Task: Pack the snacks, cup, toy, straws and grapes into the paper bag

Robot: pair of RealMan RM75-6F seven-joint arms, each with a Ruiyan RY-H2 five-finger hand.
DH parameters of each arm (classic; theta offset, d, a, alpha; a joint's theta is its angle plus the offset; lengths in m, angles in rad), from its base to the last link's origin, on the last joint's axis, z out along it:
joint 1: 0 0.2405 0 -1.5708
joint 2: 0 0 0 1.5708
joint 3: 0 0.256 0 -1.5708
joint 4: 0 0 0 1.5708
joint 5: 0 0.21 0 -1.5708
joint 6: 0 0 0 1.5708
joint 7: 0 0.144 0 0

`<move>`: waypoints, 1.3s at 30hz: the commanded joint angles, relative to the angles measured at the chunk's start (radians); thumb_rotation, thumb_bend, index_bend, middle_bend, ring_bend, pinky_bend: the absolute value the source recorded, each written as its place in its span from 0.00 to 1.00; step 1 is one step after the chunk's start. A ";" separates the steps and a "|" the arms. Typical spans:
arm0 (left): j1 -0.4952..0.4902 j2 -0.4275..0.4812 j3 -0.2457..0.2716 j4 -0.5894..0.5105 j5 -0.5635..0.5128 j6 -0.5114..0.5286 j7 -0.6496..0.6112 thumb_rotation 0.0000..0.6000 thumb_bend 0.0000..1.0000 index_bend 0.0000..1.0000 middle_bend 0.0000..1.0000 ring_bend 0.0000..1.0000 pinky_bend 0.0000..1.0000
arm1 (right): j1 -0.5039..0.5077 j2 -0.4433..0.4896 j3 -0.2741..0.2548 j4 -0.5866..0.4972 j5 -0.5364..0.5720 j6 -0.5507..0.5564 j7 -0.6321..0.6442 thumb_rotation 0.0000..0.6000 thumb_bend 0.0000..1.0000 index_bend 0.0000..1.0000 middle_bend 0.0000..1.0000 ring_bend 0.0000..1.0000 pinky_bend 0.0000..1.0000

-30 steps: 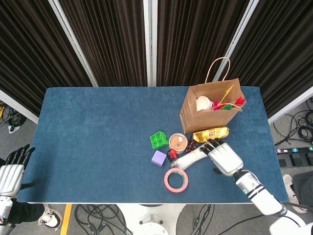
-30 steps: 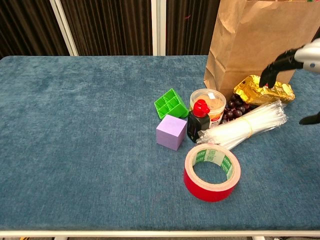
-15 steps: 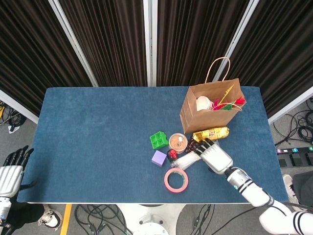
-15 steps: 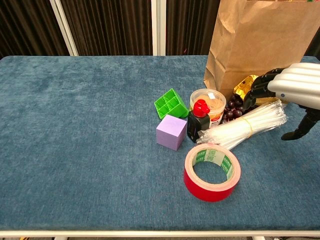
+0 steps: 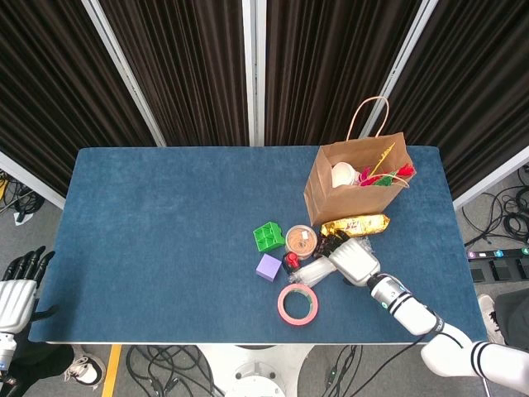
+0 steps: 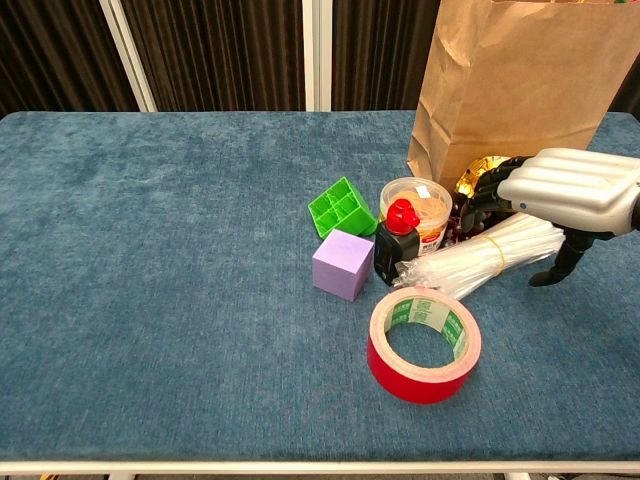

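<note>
The brown paper bag [image 5: 357, 178] [image 6: 520, 85] stands upright at the table's far right, with a white cup and red and yellow items showing in its top. A gold snack packet [image 5: 355, 223] [image 6: 478, 167] lies at its foot. My right hand [image 5: 351, 258] [image 6: 565, 185] lies palm down over the far end of the clear straw bundle [image 5: 312, 270] [image 6: 480, 258]. Its dark fingertips curl over the grapes [image 6: 458, 215], which are mostly hidden. The thumb stands apart on the near side, and nothing is lifted. My left hand [image 5: 16, 289] hangs off the table's left front corner, fingers apart and holding nothing.
Crowded beside the straws are a round tub [image 5: 301, 241] [image 6: 415, 207], a small red-capped bottle [image 6: 397, 245], a green block [image 5: 268, 237] [image 6: 342, 207], a purple cube [image 5: 269, 266] [image 6: 343, 264] and a red tape roll [image 5: 297, 303] [image 6: 425, 343]. Blue cloth covers the table [image 5: 165, 223].
My right hand has moved left and down from beside the gold packet onto the straw bundle, fingertips now over the grapes. The left hand has barely shifted.
</note>
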 commanded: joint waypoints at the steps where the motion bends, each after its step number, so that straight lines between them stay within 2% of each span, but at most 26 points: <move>1: -0.002 -0.004 -0.003 0.003 -0.002 -0.002 0.000 1.00 0.06 0.07 0.04 0.00 0.11 | 0.003 -0.009 0.001 0.005 -0.004 0.003 0.005 1.00 0.00 0.29 0.27 0.12 0.15; 13: -0.002 -0.004 -0.008 0.007 -0.010 -0.005 -0.008 1.00 0.06 0.07 0.04 0.00 0.11 | -0.011 -0.005 -0.023 -0.023 -0.061 0.063 -0.002 1.00 0.00 0.30 0.28 0.14 0.16; 23: 0.003 -0.006 -0.008 0.024 -0.013 -0.004 -0.023 1.00 0.06 0.07 0.04 0.00 0.11 | -0.005 -0.036 -0.013 0.006 -0.039 0.043 -0.013 1.00 0.00 0.31 0.29 0.15 0.17; 31: 0.003 -0.009 -0.005 0.031 -0.004 -0.001 -0.039 1.00 0.06 0.07 0.04 0.00 0.11 | -0.014 0.002 -0.005 -0.055 -0.066 0.100 -0.047 1.00 0.00 0.32 0.30 0.17 0.18; 39: 0.006 -0.008 -0.004 0.034 -0.001 0.004 -0.048 1.00 0.06 0.07 0.04 0.00 0.11 | -0.019 0.018 -0.004 -0.081 -0.050 0.092 -0.074 1.00 0.00 0.33 0.30 0.18 0.19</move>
